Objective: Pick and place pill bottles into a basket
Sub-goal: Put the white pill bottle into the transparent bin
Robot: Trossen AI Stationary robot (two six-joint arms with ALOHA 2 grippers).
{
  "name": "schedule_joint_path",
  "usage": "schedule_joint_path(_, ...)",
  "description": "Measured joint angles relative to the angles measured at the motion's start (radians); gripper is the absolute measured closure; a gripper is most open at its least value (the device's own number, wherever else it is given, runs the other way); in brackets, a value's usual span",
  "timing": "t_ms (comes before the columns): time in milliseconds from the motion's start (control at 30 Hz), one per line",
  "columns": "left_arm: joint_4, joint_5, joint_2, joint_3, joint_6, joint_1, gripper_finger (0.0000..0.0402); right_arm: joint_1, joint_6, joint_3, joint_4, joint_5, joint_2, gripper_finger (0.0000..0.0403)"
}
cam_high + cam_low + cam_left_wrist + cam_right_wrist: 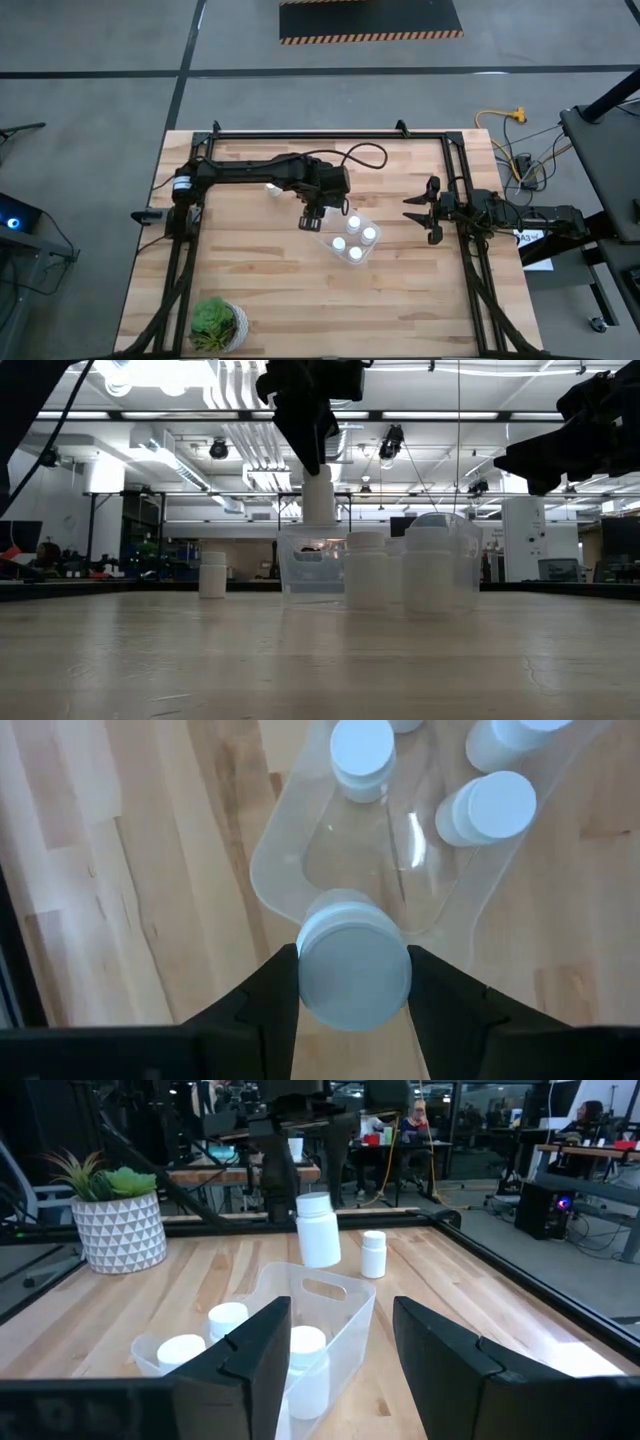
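Observation:
My left gripper (312, 214) is shut on a white pill bottle (318, 496) and holds it above the far-left end of the clear basket (324, 238). Several white-capped bottles (354, 238) stand upright inside the basket. One more bottle (271, 189) stands on its base on the table behind the left arm; it also shows in the low view (212, 574). My right gripper (424, 210) is open and empty, above the table's right side, with its fingers pointing toward the basket (340, 1295). My left gripper pinches the bottle's upper part, at the cap's sides (304, 970), between its two fingers (262, 1005). The fingers come from above and point down. The bottle hangs upright below them, lifted clear, over the basket's rim (285, 855).
A green potted plant (218, 325) in a white patterned pot stands at the table's near left corner. A dark frame rail (330, 135) runs along the far edge and both sides of the table. Bare wood lies in front of the basket.

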Motion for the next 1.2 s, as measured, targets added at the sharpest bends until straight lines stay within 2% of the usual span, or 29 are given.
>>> schedule_joint_path(800, 0.109, 0.004, 0.020, -0.019, 0.001, 0.037, 0.0261, 0.000, -0.001, 0.000, 0.000, 0.000, 0.000, 0.0236)
schedule_joint_path(1200, 0.203, 0.015, 0.020, -0.093, -0.001, 0.041, 0.0261, 0.000, 0.000, 0.000, 0.000, 0.000, 0.000, 0.0236)
